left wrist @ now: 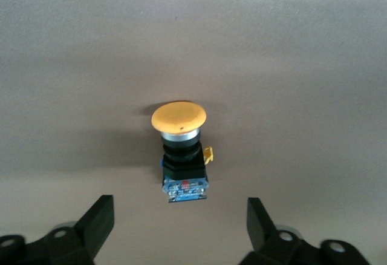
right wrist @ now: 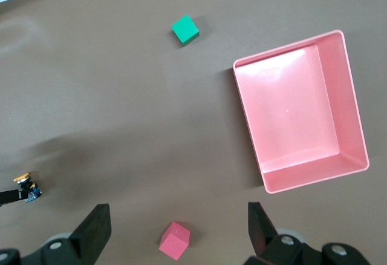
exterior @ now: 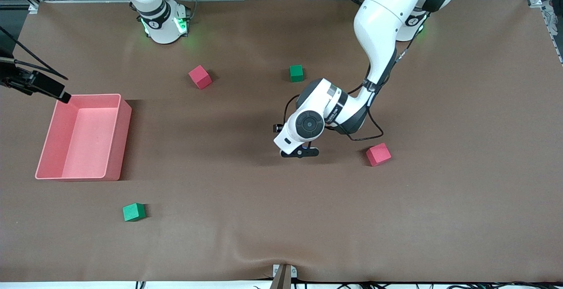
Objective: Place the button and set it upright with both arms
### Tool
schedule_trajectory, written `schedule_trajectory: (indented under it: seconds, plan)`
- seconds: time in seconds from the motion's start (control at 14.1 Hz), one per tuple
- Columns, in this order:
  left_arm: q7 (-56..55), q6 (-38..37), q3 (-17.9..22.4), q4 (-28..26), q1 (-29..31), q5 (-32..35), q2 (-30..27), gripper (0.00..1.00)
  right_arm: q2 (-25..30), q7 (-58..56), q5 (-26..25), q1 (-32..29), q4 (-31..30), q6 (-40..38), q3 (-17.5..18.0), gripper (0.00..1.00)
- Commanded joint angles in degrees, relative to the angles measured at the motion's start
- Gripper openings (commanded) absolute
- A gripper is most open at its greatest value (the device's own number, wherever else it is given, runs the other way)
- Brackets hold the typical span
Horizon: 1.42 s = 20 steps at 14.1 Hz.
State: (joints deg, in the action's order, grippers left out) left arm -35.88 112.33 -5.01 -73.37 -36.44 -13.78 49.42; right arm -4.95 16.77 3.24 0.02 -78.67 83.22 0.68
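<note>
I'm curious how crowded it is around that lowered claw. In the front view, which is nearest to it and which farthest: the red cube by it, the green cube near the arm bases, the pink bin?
From the left gripper, low over the table's middle:
1. Red cube, beside it, toward the left arm's end.
2. Green cube, farther from the front camera.
3. Pink bin, at the right arm's end.

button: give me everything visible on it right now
The button is a small push-button with a wide, round orange mushroom cap, a silvery ring under it, a black body, a blue end block and a small yellow tab on one side. It looks like plastic. It lies on the brown table under the left tool, between that tool's open fingers, which do not touch it. Whether it is fully upright or tipped cannot be told from the left wrist view. In the front view the left arm hides it.
</note>
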Motion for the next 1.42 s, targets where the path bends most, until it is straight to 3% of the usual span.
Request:
schedule_trajectory:
  seconds: [0.0,0.14,0.71,0.99,1.35]
  plan:
    - [0.37,-0.36,0.35,2.70,-0.39,-1.07,1.73,0.92,5.82,5.54,-0.61,-1.69,-7.36,2.73,4.76,1.00]
    - [-0.24,0.78,0.35,2.79,-1.26,-1.16,2.61,0.72,6.36,6.08,-0.61,-1.69,-7.90,3.34,4.95,1.00]
    - [-0.16,1.05,0.53,2.88,-1.53,-1.16,4.63,0.71,6.71,4.86,-0.43,-2.40,-8.25,4.32,4.60,1.00]
    - [-0.42,1.23,0.61,2.79,-1.36,-2.38,4.72,0.68,9.26,-0.05,0.10,-2.48,-12.03,5.63,3.72,1.00]
    - [-0.25,1.66,0.88,2.88,-1.09,-4.14,4.81,0.68,8.12,-4.81,-0.52,-2.49,-8.62,5.11,3.63,1.00]
